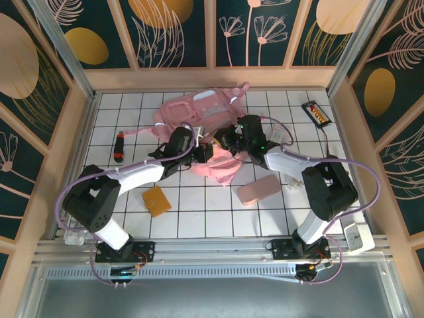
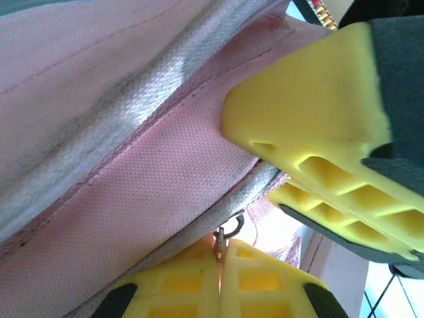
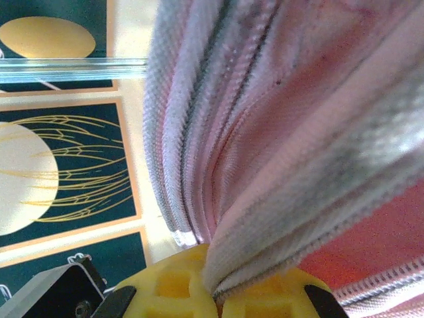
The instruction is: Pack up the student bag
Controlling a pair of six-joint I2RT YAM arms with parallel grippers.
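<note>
Tabletop (image 1: 199, 212) of white grid tiles carries the student bag (image 1: 199, 109), slumped from centre toward 12 o'clock. The left arm (image 1: 132, 177) stretches in from 7 o'clock and the right arm (image 1: 298, 165) from 5 o'clock, wrists meeting at the bag's near edge. The right gripper (image 3: 215, 291) is clamped on a zip-edged fabric fold. The left gripper (image 2: 220, 265) is pinched tight on the small metal zip pull (image 2: 220, 240).

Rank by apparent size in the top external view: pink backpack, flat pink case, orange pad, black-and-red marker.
1. pink backpack, by far the largest.
2. flat pink case.
3. orange pad, close to the case in area, so this pair is unsure.
4. black-and-red marker, smallest.
</note>
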